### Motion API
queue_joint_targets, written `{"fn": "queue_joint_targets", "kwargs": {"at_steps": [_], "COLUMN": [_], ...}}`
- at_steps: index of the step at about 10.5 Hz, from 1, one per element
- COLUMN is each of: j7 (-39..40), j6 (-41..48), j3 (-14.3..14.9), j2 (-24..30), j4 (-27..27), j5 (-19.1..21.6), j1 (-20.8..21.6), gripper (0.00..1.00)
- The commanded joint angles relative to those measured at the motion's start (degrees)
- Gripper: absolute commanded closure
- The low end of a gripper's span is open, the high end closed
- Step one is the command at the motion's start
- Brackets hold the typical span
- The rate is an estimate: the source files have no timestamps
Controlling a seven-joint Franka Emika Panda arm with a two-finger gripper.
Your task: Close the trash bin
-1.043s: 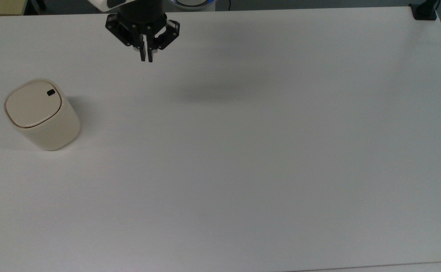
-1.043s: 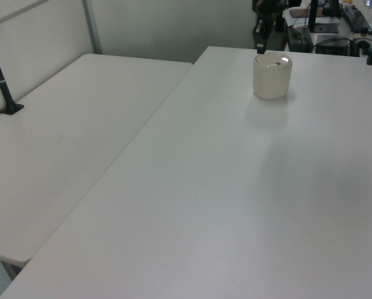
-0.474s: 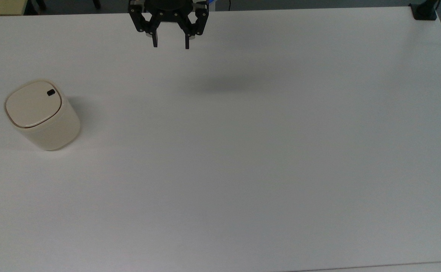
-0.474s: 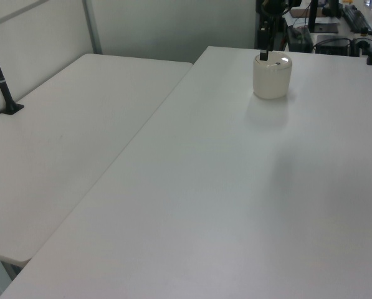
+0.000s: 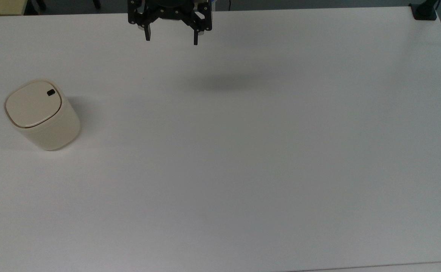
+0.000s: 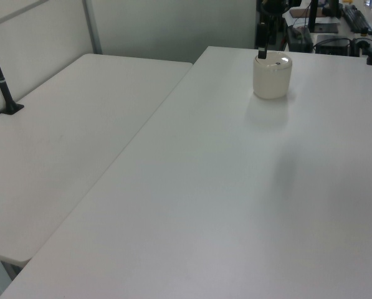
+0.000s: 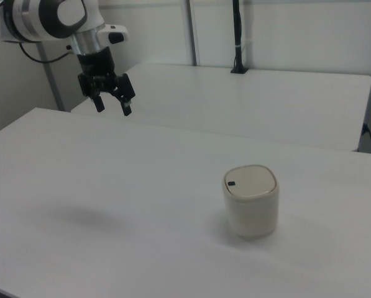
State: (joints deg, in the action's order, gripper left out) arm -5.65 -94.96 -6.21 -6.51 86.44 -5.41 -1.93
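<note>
The trash bin [image 5: 42, 117] is a small cream-beige rounded bin standing upright on the white table [image 5: 243, 151] at the top view's left. Its flat lid lies down flush, with a thin brown rim line and a small black button [image 5: 50, 92]. The same trash bin [image 7: 251, 200] sits at the right view's centre right, and the trash bin [image 6: 272, 75] stands at the far end in the left view. My gripper [image 5: 171, 39] hangs open above the table's far edge, well away from the bin. In the right view the gripper [image 7: 112, 106] is raised high over the table's left.
A black clamp mount [image 5: 424, 11] sits on the table's far corner at the top view's right. A second white table [image 6: 61, 137] adjoins on the left view's left, carrying a black pole mount [image 6: 5, 87]. The gripper's shadow [image 5: 220, 84] falls on the tabletop.
The gripper has gone from shut to wide open and has drifted right and toward the table's far edge in the top view. The bin has stayed put with its lid down.
</note>
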Motion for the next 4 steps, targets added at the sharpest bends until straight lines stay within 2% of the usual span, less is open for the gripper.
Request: {"fn": "queue_joint_targets", "kwargs": {"at_steps": [1,4], "j7": [-2.62,-2.97], "j6": [1.7,1.79], "j3": [8.47,8.41], "j2": [2.99,3.17], "j4": [1.8,1.8], "j5": [1.19,1.28], "j1": [7.8,7.91], "gripper": [0.0,0.0]}}
